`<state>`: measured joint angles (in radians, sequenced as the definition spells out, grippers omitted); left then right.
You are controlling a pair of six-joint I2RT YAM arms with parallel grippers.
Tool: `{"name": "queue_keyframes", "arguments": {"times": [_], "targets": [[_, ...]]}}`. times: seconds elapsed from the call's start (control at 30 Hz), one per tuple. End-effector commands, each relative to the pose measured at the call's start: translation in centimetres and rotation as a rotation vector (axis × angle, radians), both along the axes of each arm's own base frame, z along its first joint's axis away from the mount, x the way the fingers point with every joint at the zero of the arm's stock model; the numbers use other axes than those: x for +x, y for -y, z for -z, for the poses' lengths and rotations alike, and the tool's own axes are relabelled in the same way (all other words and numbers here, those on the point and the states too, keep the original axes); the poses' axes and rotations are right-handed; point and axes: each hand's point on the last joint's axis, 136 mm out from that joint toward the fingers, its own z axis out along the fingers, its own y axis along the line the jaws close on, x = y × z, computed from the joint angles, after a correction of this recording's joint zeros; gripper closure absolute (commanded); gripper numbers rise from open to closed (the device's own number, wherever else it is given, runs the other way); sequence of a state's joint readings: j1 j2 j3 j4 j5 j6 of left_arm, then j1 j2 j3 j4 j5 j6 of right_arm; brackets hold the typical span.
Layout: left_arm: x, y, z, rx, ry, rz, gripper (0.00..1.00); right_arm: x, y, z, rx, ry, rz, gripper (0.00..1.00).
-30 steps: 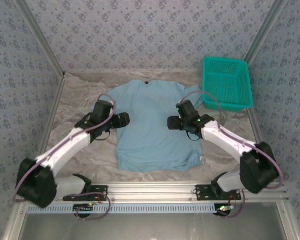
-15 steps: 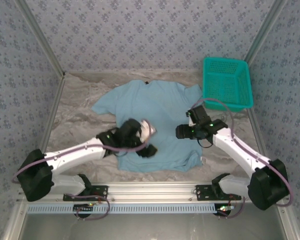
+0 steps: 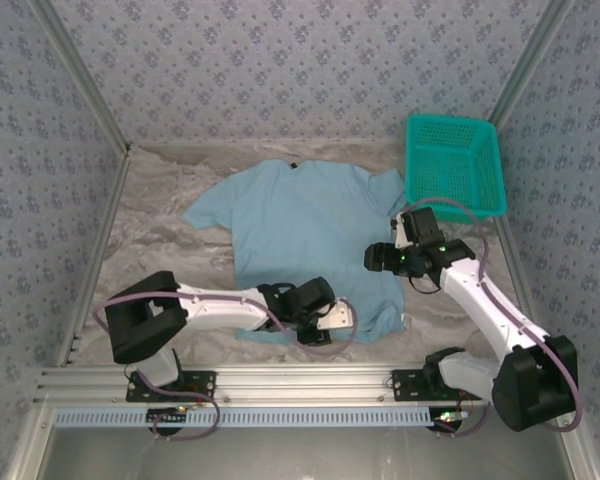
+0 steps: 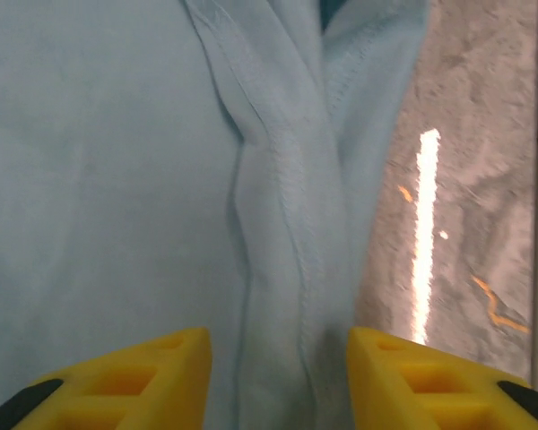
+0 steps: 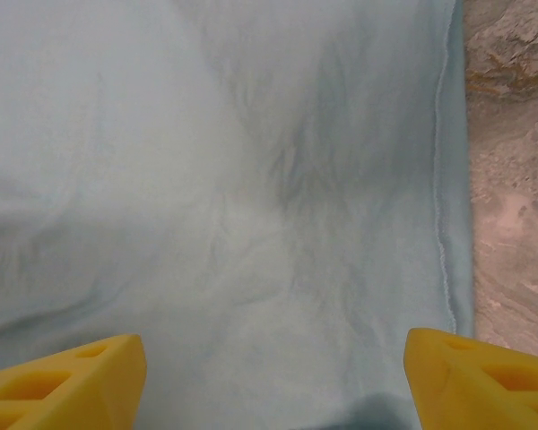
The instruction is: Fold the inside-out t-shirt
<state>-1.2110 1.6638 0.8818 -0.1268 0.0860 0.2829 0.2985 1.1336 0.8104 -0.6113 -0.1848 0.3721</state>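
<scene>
Sandy-patterned table (image 3: 160, 220), light-blue t-shirt (image 3: 300, 230) spread flat, teal basket (image 3: 452, 119) far right

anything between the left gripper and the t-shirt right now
Nothing visible. The left gripper is right at the t-shirt, its jaws apart on either side of a bunched fold at the shirt's edge, only cloth between them. The basket sits away at the far right.
</scene>
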Motion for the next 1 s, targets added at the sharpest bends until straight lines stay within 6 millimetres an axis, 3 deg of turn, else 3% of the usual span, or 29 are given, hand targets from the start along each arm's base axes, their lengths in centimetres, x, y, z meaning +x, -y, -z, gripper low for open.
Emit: {"name": "queue_keyframes", "arguments": {"times": [0.0, 0.13, 0.4, 0.43, 0.57, 0.7, 0.77, 0.87, 0.97], "targets": [[1.6, 2.0, -1.4, -0.051, 0.08, 0.006, 0.66, -0.9, -0.1, 0.4, 0.019, -0.011, -0.018, 0.23], [1.8, 2.2, -0.9, -0.049, 0.019, -0.013, 0.85, -1.1, 0.0, 0.5, 0.019, -0.017, -0.018, 0.22], [2.0, 1.9, -1.9, -0.111, -0.124, -0.045, 0.98, -1.3, 0.6, 0.0, -0.002, -0.011, -0.01, 0.22], [1.7, 1.9, -2.0, -0.12, -0.149, -0.037, 0.95, -1.4, 0.7, -0.1, -0.004, -0.009, -0.01, 0.23], [0.7, 2.1, -1.5, -0.122, -0.165, 0.01, 0.64, -1.5, 0.8, -0.1, -0.003, -0.002, -0.008, 0.22], [0.6, 2.6, -0.4, -0.085, -0.167, 0.032, 0.55, -1.5, 0.7, 0.1, 0.003, -0.014, -0.01, 0.22], [1.0, 2.9, 0.1, -0.073, -0.154, 0.022, 0.61, -1.6, 0.7, 0.2, 0.003, -0.018, -0.012, 0.23], [1.4, 3.4, -0.1, -0.078, -0.147, 0.017, 0.82, -1.7, 0.7, 0.1, 0.004, -0.013, -0.014, 0.22], [1.4, 3.6, -0.9, -0.099, -0.159, 0.013, 0.91, -1.7, 0.7, 0.2, 0.003, -0.016, -0.014, 0.22]]}}
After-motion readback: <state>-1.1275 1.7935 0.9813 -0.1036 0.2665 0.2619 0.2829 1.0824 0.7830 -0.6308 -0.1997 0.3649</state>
